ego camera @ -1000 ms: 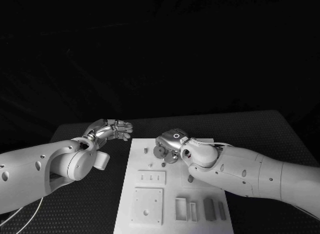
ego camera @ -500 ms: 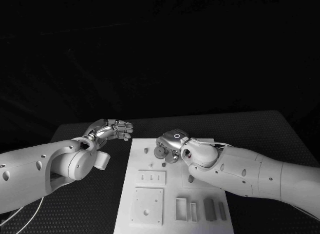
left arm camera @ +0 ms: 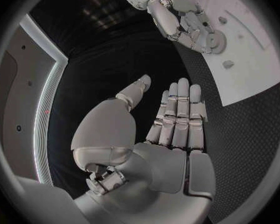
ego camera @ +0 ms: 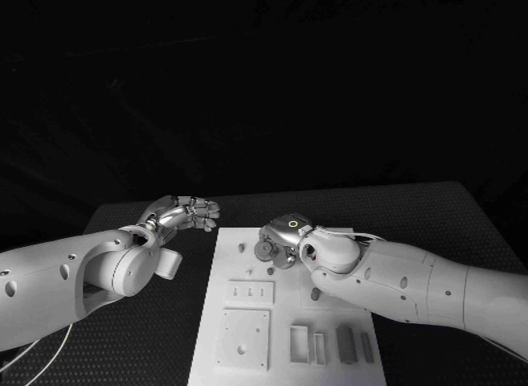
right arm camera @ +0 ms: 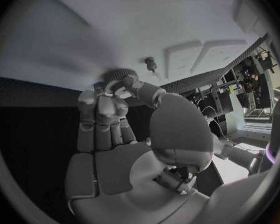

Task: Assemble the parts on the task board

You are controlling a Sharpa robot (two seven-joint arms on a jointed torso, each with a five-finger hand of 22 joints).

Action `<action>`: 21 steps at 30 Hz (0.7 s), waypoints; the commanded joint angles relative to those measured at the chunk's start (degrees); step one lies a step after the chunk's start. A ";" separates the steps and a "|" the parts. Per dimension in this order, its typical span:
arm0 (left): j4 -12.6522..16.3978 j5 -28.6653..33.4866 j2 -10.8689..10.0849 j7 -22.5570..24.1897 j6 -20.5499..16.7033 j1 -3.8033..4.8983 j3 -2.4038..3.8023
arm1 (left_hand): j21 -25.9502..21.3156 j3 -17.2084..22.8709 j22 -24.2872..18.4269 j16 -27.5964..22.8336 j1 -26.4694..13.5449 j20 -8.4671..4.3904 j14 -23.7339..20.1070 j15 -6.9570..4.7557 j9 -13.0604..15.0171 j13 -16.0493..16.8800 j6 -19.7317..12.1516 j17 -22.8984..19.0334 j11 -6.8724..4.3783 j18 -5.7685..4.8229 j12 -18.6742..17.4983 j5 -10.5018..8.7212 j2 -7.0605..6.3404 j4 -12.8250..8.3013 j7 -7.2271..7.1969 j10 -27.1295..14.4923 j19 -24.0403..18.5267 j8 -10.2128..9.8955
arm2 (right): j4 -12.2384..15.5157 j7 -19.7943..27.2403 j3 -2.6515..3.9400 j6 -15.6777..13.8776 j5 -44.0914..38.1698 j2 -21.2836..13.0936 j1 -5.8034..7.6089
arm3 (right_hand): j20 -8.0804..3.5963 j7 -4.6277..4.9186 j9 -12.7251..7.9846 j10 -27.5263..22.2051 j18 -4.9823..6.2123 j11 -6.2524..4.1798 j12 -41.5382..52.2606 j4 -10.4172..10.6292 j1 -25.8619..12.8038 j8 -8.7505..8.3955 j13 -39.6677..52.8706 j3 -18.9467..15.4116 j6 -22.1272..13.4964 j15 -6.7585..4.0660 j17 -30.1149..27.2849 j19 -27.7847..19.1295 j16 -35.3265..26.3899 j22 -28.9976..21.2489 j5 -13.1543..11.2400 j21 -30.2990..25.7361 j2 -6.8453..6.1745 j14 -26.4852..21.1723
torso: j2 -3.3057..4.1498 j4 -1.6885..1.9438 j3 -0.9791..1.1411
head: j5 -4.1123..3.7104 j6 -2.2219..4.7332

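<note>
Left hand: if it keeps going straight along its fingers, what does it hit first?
Probably the table top. The left hand, open and empty, points past the task board's edge at bare black table. The right hand, holding a gear-like part, sits off to the side. Depth is uncertain.

One camera high, two at the wrists.
The head view looks down on the task board (ego camera: 289, 310); both wrist views sit close behind their hands and share it.

Black table (ego camera: 449, 209), dark draped backdrop (ego camera: 264, 96)
</note>
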 commanded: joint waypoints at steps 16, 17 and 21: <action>-0.01 -0.19 -0.22 0.27 0.62 0.06 0.04 | 0.22 0.07 1.00 -0.34 -0.80 0.08 0.17 0.30 -0.06 -0.06 -0.22 0.13 0.30 1.18 -0.29 -0.31 0.00 -0.30 0.43 -0.25 -0.30 -0.33 | 0.17 -0.53 -0.12 0.66 0.57 -2.08 -0.15 | 0.58 -0.05 -0.53 -2.57 3.66 0.49 0.03 -2.54 -0.39 0.30 0.23 1.32 0.63 0.02 0.24 -0.24 -0.41 0.10 9.81 0.11 1.49 -0.03 | 0.00 -0.06 0.04 | 0.00 -0.02; 0.00 -0.19 -0.25 0.27 0.62 0.06 0.04 | 0.22 0.07 1.00 -0.35 -0.80 0.08 0.17 0.30 -0.06 -0.06 -0.22 0.13 0.30 1.18 -0.29 -0.31 0.00 -0.30 0.43 -0.25 -0.30 -0.33 | 0.26 -0.54 -0.12 0.48 0.57 -2.19 -0.15 | 0.58 -0.05 -0.53 -2.56 3.66 0.49 0.03 -2.55 -0.39 0.31 0.23 1.34 0.64 0.02 0.24 -0.24 -0.41 0.10 9.87 0.11 1.48 -0.03 | 0.01 -0.08 0.05 | 0.00 -0.01; 0.11 -0.19 -0.32 0.27 0.61 0.06 0.04 | 0.23 0.08 1.00 -0.35 -0.80 0.08 0.18 0.30 -0.06 -0.07 -0.23 0.14 0.30 1.18 -0.30 -0.30 0.00 -0.31 0.44 -0.27 -0.30 -0.34 | 0.67 -0.50 -0.12 -0.02 0.71 -2.48 -0.14 | 0.58 -0.04 -0.54 -2.54 3.66 0.49 0.04 -2.56 -0.40 0.37 0.23 1.43 0.74 0.02 0.24 -0.22 -0.43 0.08 10.03 0.11 1.45 -0.02 | 0.03 -0.11 0.03 | -0.07 0.08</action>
